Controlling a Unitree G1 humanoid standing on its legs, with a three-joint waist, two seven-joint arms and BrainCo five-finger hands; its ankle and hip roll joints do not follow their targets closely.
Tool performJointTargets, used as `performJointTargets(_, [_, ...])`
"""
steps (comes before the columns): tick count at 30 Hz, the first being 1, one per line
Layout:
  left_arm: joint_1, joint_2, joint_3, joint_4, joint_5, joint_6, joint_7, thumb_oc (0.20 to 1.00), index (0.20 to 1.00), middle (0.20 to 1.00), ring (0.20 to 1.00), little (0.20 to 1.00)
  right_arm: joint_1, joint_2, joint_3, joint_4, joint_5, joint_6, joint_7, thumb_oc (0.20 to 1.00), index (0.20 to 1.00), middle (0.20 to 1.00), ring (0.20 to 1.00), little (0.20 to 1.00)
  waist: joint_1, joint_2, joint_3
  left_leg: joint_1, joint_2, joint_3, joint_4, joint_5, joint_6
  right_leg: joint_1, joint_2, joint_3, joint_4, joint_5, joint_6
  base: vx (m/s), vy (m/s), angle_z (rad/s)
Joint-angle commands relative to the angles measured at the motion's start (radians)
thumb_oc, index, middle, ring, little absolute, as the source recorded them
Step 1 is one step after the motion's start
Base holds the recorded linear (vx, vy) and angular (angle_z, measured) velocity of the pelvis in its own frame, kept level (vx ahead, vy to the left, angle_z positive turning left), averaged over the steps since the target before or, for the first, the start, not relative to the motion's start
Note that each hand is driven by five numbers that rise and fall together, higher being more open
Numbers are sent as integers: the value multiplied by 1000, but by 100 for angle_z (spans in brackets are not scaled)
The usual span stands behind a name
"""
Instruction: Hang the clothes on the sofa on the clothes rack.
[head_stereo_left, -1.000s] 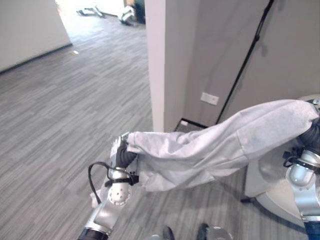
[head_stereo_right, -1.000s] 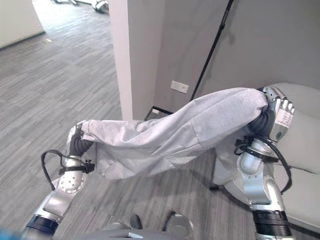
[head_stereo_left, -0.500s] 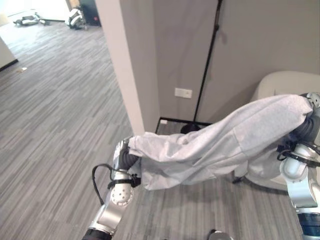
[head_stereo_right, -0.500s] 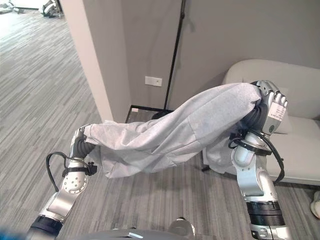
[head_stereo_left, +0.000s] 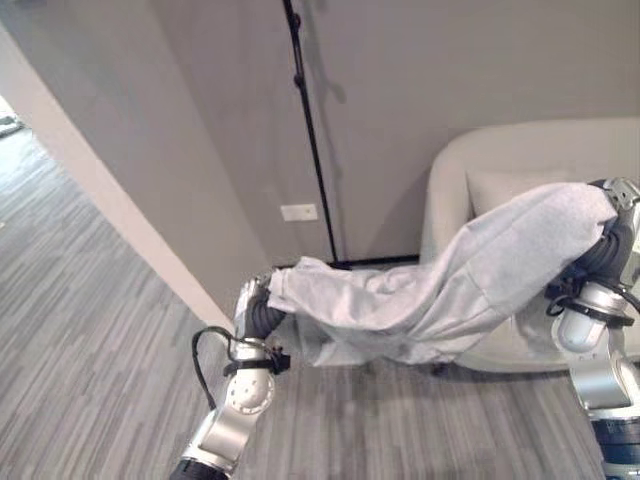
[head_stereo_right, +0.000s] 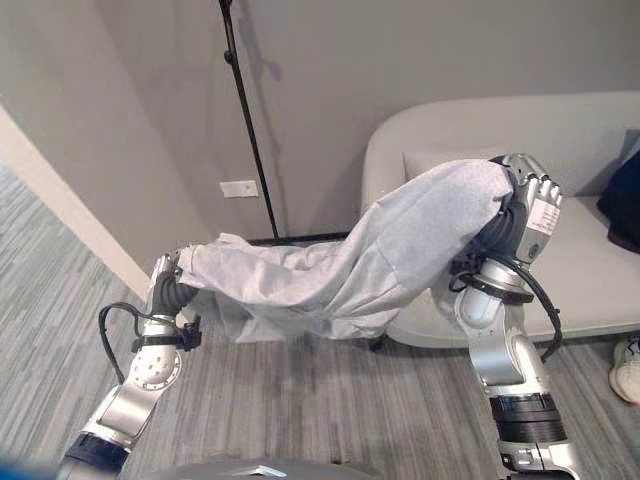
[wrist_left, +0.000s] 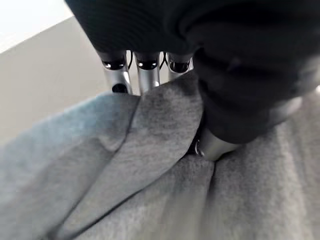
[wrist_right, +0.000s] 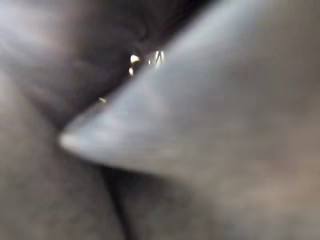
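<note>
Grey garment (head_stereo_right: 370, 255) hangs stretched in the air between our two hands, sagging in the middle above the floor (head_stereo_right: 300, 420) in front of the pale sofa (head_stereo_right: 590, 260). Our left hand (wrist_left: 150, 70) pinches its lower end between thumb and fingers, while our right hand (head_stereo_right: 530, 205), raised higher, has cloth draped over it; its grip we cannot tell. A black pole (head_stereo_right: 250, 130) stands against the wall (head_stereo_right: 400, 50) behind.

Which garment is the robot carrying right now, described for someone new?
In front of the pale grey sofa, it is the light grey garment stretched between the left hand and the raised right hand. The dark item lies on the seat, untouched.
</note>
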Motion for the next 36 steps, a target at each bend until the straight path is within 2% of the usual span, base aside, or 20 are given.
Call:
performJointTargets(1, [-46,16,35,-53,-33,-46,56,200,200,200,200,200,-105,-52,-23,-22,35,-67,-4,200,200,200,200,200,57,28,21,-31,-14,-7,37,96,7,29,-66,-39,-32,-45,104,166,-21,-45])
performJointTargets(2, [-48,19,38,-54,-31,-45,63,200,200,200,200,200,-112,-52,-12,-15,41,-68,-1,200,200,200,200,200,68,30,25,-58,-17,-23,12,131,2,43,-57,-31,-27,-52,105,238,-42,-48])
performJointTargets(3, [-56,20,42,-52,-25,-40,70,200,200,200,200,200,-123,-51,6,-4,51,-71,9,200,200,200,200,200,80,35,31,-74,-18,-29,-47,188,-7,59,-41,-15,-13,-67,97,193,-37,-46])
performJointTargets(9, [-64,17,42,-47,-19,-29,71,200,200,200,200,200,-112,-53,35,-5,57,-83,42,200,200,200,200,200,101,51,32,-66,-16,-53,-138,240,-13,104,-9,20,16,-112,91,224,16,-23])
performJointTargets(10, [-72,14,38,-40,-15,-26,69,200,200,200,200,200,-95,-64,50,-10,47,-86,67,200,200,200,200,200,101,59,28,-68,-10,-56,-164,266,-17,133,6,36,36,-144,83,353,81,-27])
performJointTargets(13, [-77,11,36,-42,-14,-24,69,200,200,200,200,200,-78,-66,58,-17,40,-90,78,200,200,200,200,200,105,61,28,-78,2,-46,-145,278,-17,165,11,53,53,-171,78,336,97,-14])
performJointTargets(17, [-64,16,28,-36,-12,-29,59,200,200,200,200,200,-39,-53,63,-4,19,-87,99,200,200,200,200,200,114,45,-6,-75,-17,-35,-102,238,7,205,-20,61,45,-185,98,342,149,-49])
performJointTargets(22, [-72,54,27,-53,20,-34,69,200,200,200,200,200,-38,-51,52,-4,0,-80,98,200,200,200,200,200,133,2,-42,-102,-68,7,9,145,62,203,-92,64,79,-166,137,281,173,-18])
performJointTargets(23, [-80,61,26,-55,22,-32,74,200,200,200,200,200,-41,-47,48,0,-9,-75,92,200,200,200,200,200,138,-9,-47,-104,-84,14,26,121,75,198,-111,63,104,-148,152,364,261,-1])
performJointTargets(24, [-91,73,31,-60,30,-28,87,200,200,200,200,200,-48,-44,33,-4,-21,-64,79,200,200,200,200,200,140,-17,-57,-90,-110,21,30,81,96,176,-137,56,169,-119,175,358,277,1])
performJointTargets(26, [-118,94,37,-64,61,-18,113,200,200,200,200,200,-63,-37,20,-7,-39,-51,64,200,200,200,200,200,134,-22,-58,-61,-145,24,23,40,128,116,-171,59,303,-55,204,288,270,3])
performJointTargets(28, [-146,117,48,-72,101,-2,147,200,200,200,200,200,-83,-27,14,-10,-52,-39,45,200,200,200,200,200,125,-19,-50,-23,-174,24,20,-2,165,51,-205,66,473,39,233,216,253,14])
performJointTargets(30, [-184,143,60,-79,130,13,187,200,200,200,200,200,-111,-22,14,-2,-63,-21,30,200,200,200,200,200,110,3,-31,30,-184,22,15,-32,201,-19,-247,63,642,130,249,229,263,36])
performJointTargets(31, [-215,156,84,-86,169,29,207,200,200,200,200,200,-120,-20,6,-2,-73,-12,24,200,200,200,200,200,95,29,-18,98,-183,13,-23,-42,215,-96,-271,45,733,120,235,199,184,33])
performJointTargets(32, [-215,156,85,-86,169,29,207,200,200,200,200,200,-121,-20,6,-2,-73,-12,24,200,200,200,200,200,95,28,-18,99,-184,13,-26,-39,215,-97,-271,45,734,120,235,316,122,16])
performJointTargets(33, [-236,166,110,-93,208,33,226,200,200,200,200,200,-113,-28,-11,-16,-85,-13,26,200,200,200,200,200,79,37,-13,152,-186,-7,-60,-53,206,-157,-277,36,706,54,219,168,7,7])
performJointTargets(34, [-237,165,111,-93,209,33,226,200,200,200,200,200,-113,-28,-12,-18,-86,-13,27,200,200,200,200,200,77,40,-13,152,-182,-8,-68,-43,204,-157,-273,29,701,56,212,340,-82,11])
performJointTargets(35, [-262,175,133,-103,234,31,241,200,200,200,200,200,-119,-45,-34,-20,-90,-12,24,200,200,200,200,200,58,45,-11,190,-173,-35,-107,-42,178,-195,-244,29,555,-19,189,217,-172,27])
performJointTargets(36, [-265,179,141,-104,240,30,242,200,200,200,200,200,-120,-50,-43,-16,-90,-9,18,200,200,200,200,200,53,39,-12,202,-171,-43,-118,-48,165,-199,-236,37,461,-38,191,307,-244,31])
